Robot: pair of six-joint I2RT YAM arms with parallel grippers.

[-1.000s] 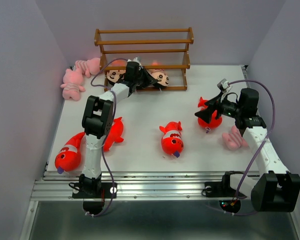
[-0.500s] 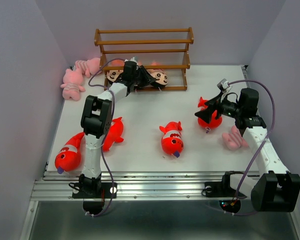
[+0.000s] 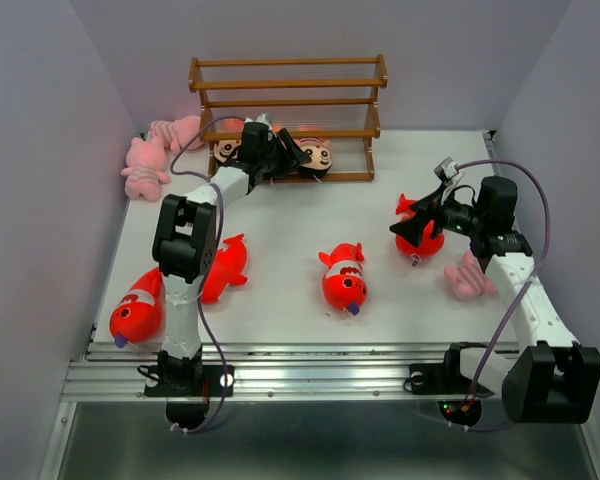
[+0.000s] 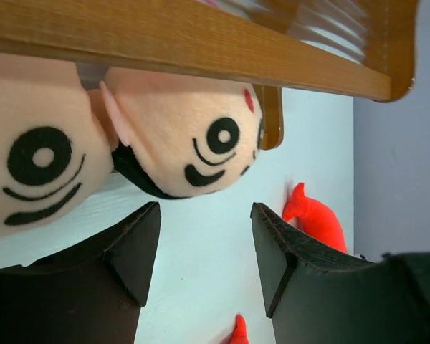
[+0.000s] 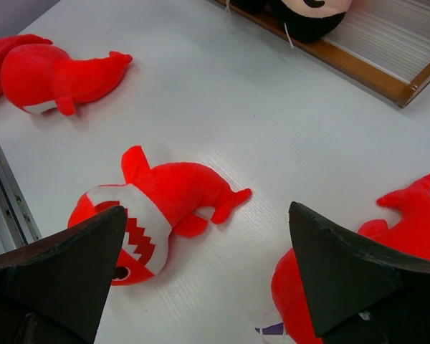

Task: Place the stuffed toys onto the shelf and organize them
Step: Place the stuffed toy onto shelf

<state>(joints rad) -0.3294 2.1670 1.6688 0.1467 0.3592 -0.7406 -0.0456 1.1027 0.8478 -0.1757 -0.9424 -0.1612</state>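
Observation:
The wooden shelf (image 3: 285, 85) stands at the back of the table. Three boy dolls sit on its bottom tier, one (image 3: 227, 150) left of my left gripper (image 3: 292, 152) and one (image 3: 320, 156) right of it. In the left wrist view two doll faces (image 4: 36, 165) (image 4: 190, 143) lie under a shelf rail (image 4: 201, 46), just beyond the open, empty left gripper (image 4: 204, 251). My right gripper (image 3: 420, 215) hangs open over a red fish (image 3: 422, 238); in its wrist view the gripper (image 5: 208, 215) straddles one fish (image 5: 154, 201) (image 5: 408, 229), with another under its right finger.
More red fish lie at the front left (image 3: 138, 305), (image 3: 226, 265) and in the middle (image 3: 345, 280). Two pink frog-like toys (image 3: 145, 165) (image 3: 177, 130) rest by the left wall, another (image 3: 468, 278) beside the right arm. Walls close in on three sides.
My left gripper has opened, letting go of the boy doll on the bottom tier, and has drawn back slightly to the left. The right arm has not moved.

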